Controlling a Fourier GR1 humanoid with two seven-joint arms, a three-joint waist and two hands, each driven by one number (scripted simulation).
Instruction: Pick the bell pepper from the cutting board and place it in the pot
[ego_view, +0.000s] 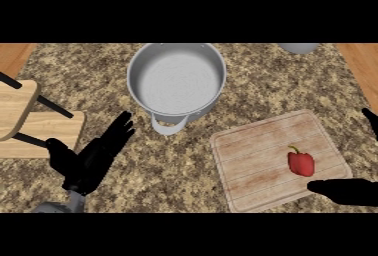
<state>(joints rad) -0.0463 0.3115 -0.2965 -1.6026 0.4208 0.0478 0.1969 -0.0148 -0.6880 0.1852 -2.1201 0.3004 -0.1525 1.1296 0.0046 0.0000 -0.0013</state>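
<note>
The left hand (92, 157) is held flat above the counter (162, 180), its fingers straight and spread, pointed up toward the pot (176, 80). Of the right hand (345, 191) only a dark part is seen at the board's (255, 165) near corner (finger state cannot be told). The pepper (300, 163) lies on the board, just beyond that hand. Nothing is seen in the pot.

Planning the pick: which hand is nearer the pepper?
The right hand, at the board's lower right corner just below the pepper; the left hand is across the counter.
</note>
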